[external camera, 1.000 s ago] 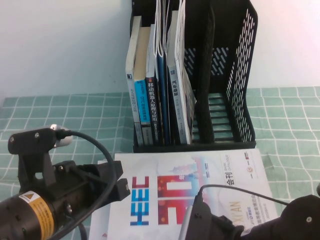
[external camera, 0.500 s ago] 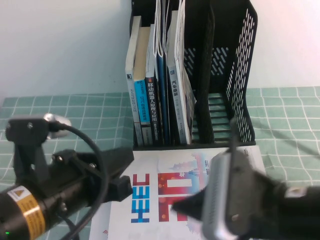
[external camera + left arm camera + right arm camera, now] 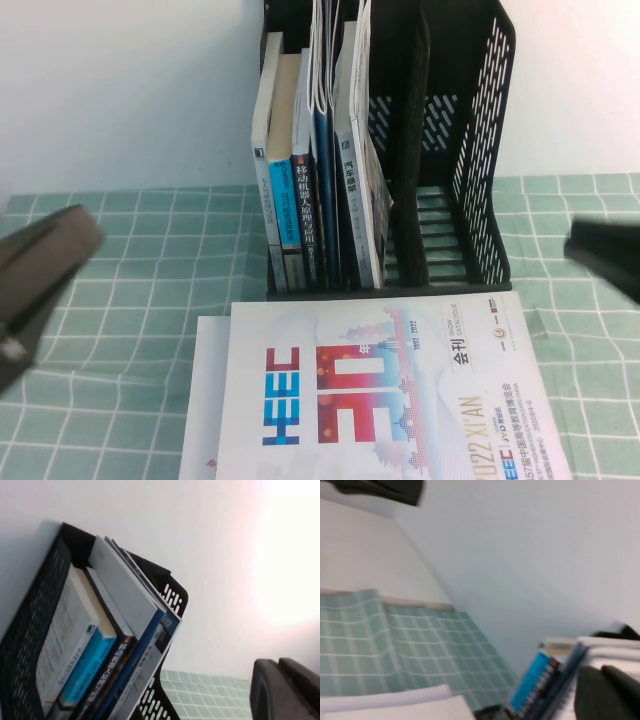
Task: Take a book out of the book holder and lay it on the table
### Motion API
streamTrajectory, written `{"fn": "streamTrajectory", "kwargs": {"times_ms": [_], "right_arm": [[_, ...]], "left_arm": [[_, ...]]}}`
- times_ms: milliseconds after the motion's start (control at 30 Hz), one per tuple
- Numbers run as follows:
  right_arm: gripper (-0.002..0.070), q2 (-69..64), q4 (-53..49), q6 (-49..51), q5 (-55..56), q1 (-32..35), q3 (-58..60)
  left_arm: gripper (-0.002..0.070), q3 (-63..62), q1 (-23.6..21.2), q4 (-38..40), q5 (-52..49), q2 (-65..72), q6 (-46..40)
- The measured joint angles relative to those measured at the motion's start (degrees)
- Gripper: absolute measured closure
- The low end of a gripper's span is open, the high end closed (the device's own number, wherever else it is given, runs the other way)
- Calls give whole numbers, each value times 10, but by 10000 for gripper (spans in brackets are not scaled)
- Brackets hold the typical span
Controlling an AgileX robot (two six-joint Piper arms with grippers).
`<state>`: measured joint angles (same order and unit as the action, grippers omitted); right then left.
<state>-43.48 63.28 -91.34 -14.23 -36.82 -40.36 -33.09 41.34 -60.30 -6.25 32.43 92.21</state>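
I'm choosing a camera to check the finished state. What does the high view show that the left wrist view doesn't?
Only the high view shows the book lying flat on the table before the holder, the left gripper and right gripper blurred at the edges. Only the left wrist view shows the holder close up from the side. Both share the upright books.

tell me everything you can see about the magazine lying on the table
The magazine is large, thin and glossy white, its cover showing big blue "HEEC", red "30" and "2022 XI'AN". It lies flat, face up, on the green grid table, just in front of the black book holder, its far edge close to the holder's base. A white sheet sticks out from under its left side. Neither gripper touches it: the left gripper is at the left edge, the right gripper at the right edge.
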Motion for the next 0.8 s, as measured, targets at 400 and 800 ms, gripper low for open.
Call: {"fn": "streamTrajectory", "kwargs": {"times_ms": [400,800], "right_arm": [[678,36,-382,209,-141,2,0],[678,84,-726,690,-274,2,36]], "left_arm": [[678,-4,0,193,-431,-54,-127],[678,10,0,546,-279,-56,-574]]}}
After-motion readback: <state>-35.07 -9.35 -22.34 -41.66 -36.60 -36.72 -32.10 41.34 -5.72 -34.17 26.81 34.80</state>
